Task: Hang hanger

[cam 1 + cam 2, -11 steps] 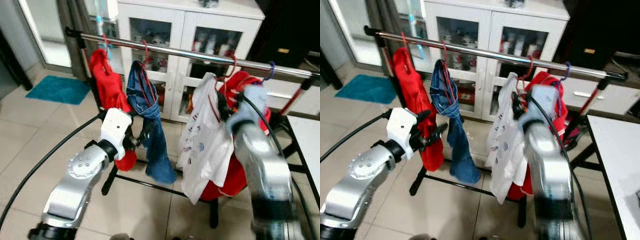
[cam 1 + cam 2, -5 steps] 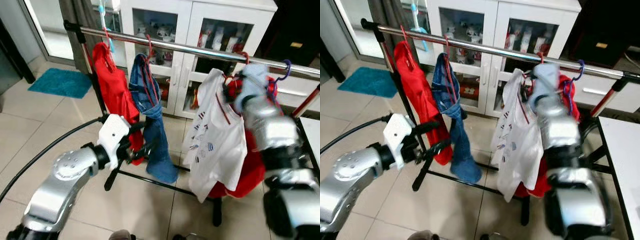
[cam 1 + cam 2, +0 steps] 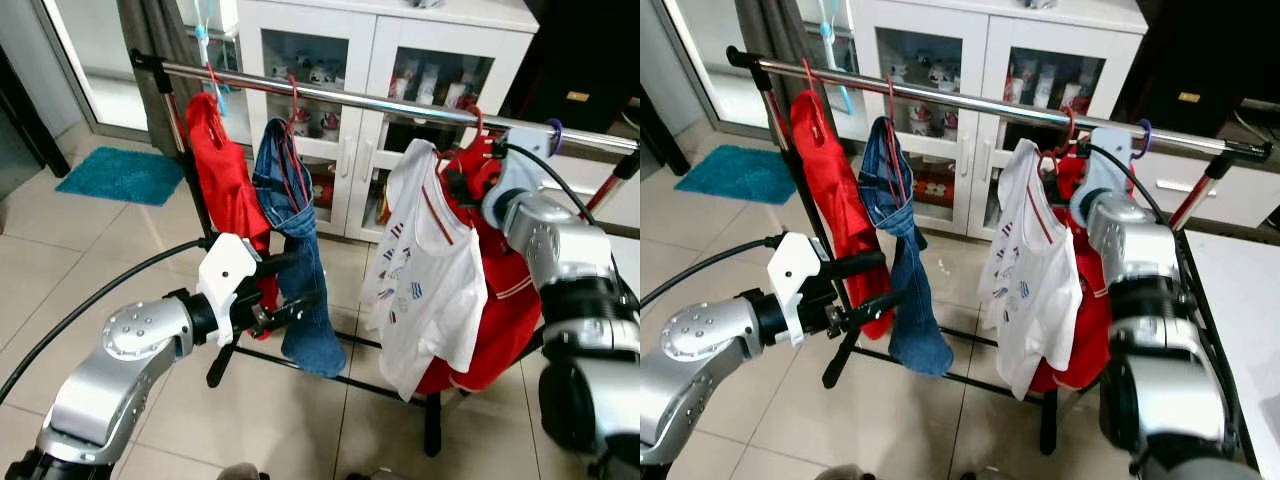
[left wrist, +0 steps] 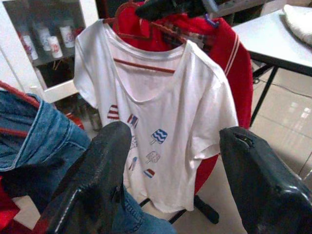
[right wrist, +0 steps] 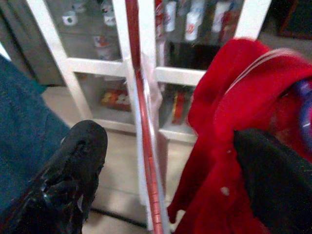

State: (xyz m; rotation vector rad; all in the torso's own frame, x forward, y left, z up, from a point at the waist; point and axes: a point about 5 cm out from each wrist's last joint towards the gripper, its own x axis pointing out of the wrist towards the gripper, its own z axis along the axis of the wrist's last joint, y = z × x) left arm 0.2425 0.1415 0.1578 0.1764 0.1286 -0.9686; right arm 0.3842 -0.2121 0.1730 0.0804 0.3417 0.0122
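Silver arms [image 3: 130, 370] (black cables), white wrist.

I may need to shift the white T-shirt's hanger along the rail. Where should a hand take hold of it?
Probably at the red hanger's neck, just under the hook on the rail, coming from the front. The white T-shirt covers the arms below, and the right hand is beside it.

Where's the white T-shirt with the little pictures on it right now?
The white T-shirt hangs on the silver rail, right of the denim garment and directly in front of a red garment, beside the robot's right gripper.
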